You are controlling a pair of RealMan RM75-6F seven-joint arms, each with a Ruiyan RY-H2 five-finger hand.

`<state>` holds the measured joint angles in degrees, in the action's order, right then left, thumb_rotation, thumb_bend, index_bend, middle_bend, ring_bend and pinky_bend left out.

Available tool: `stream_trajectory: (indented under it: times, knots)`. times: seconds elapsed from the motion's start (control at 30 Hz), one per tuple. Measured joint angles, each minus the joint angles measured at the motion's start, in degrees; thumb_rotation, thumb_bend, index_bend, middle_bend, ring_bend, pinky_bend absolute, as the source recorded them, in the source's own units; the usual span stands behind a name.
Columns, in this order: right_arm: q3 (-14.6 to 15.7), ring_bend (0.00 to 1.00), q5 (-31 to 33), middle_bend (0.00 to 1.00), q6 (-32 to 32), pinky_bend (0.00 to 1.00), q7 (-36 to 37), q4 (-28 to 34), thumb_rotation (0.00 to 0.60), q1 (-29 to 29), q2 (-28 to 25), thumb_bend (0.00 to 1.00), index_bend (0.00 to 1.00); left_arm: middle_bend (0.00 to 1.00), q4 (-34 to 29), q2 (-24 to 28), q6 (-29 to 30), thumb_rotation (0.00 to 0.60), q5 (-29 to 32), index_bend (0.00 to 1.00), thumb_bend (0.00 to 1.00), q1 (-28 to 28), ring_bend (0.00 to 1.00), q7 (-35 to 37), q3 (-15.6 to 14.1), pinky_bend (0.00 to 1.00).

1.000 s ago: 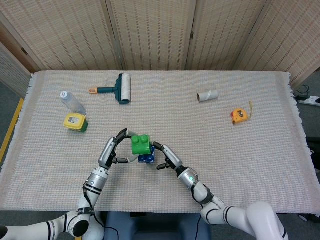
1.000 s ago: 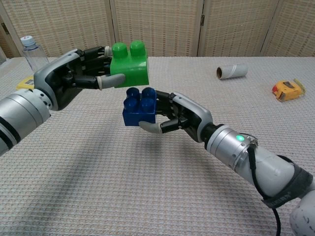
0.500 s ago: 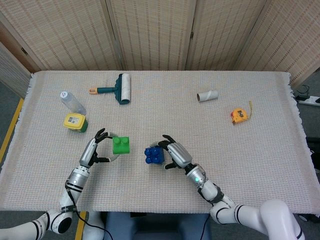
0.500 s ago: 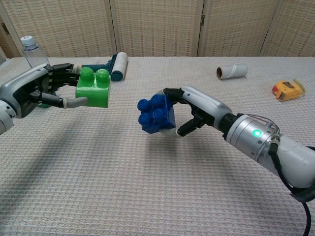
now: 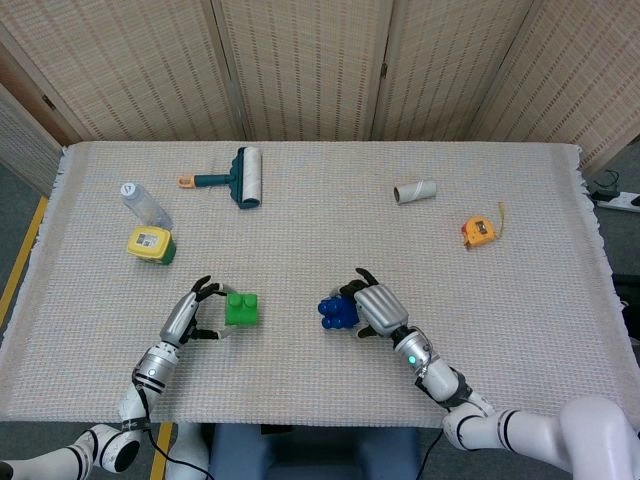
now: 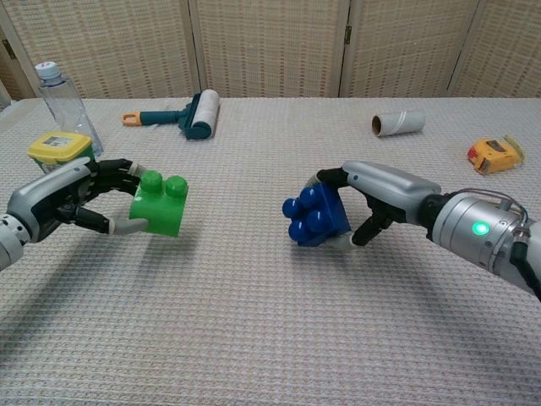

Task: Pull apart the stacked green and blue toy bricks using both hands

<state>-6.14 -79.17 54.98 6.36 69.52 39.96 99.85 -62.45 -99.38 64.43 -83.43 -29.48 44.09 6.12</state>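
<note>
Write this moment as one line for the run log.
bricks: apart | left hand: holds green brick | right hand: holds blue brick | next: probably set both down

Lint roller (image 5: 238,178) back left of centre, bottle (image 5: 145,205) behind container (image 5: 150,244), tube (image 5: 414,190) left of tape measure (image 5: 478,232)

Looks like a robot lab or test room, not anyone's home. The table (image 5: 520,300) has a woven cloth, beige folding screens (image 5: 300,60) wall it off, and random props lie around: lint roller (image 5: 240,177), tape measure (image 5: 479,232), water bottle (image 5: 146,206).
</note>
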Motion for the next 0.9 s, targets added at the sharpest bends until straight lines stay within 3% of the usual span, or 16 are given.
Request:
stream_trajectory:
  times: [0.03, 0.1, 0.27, 0.3, 0.5, 0.7, 0.9]
  knots:
    - [0.01, 0.19, 0.27, 0.29, -0.17, 0.0, -0.45, 0.44, 0.6, -0.09, -0.38, 0.37, 0.71, 0.78, 0.27, -0.17, -0.07, 0.6, -0.3, 0.53, 0.41, -0.06, 0.23, 0.8, -0.22, 0.0]
    - [0.14, 0.1, 0.43, 0.16, -0.46, 0.0, -1.21, 1.36, 0.6, -0.29, -1.28, 0.37, 0.49, 0.63, 0.8, -0.37, -0.18, 0.6, -0.91, 0.44, 0.39, -0.22, 0.17, 2.27, -0.62, 0.0]
    - [0.01, 0.0, 1.02, 0.0, -1.06, 0.0, -1.93, 3.83, 0.6, -0.57, -3.13, 0.37, 0.08, 0.05, 3.0, -0.97, -0.03, 0.6, -3.05, 0.26, 0.33, -0.98, 0.01, 6.3, -1.63, 0.0]
    - [-0.12, 0.0, 1.13, 0.0, -1.06, 0.0, -2.21, 4.53, 0.6, -0.62, -3.64, 0.37, 0.02, 0.01, 3.28, -1.0, 0.07, 0.6, -3.32, 0.23, 0.32, -1.13, 0.0, 6.89, -1.72, 0.0]
    - [-0.58, 0.0, 1.57, 0.0, -1.37, 0.0, -2.95, 7.71, 0.6, -0.78, -6.18, 0.37, 0.0, 0.0, 4.19, -0.35, 0.39, 0.6, -4.94, 0.08, 0.29, -2.17, 0.0, 7.68, -2.57, 0.0]
    - [-0.92, 0.0, 2.29, 0.0, -2.6, 0.0, -3.1, 10.21, 0.6, -0.62, -8.14, 0.37, 0.0, 0.0, 3.6, 0.19, 0.58, 0.6, -5.16, 0.05, 0.28, -2.65, 0.0, 6.69, -2.68, 0.0]
    - [-1.41, 0.0, -0.31, 0.0, 1.55, 0.0, -1.78, 12.18, 0.6, -1.48, -9.77, 0.37, 0.0, 0.0, 4.39, 0.68, 3.22, 0.6, -7.27, 0.02, 0.28, -2.85, 0.0, -0.13, -3.31, 0.0]
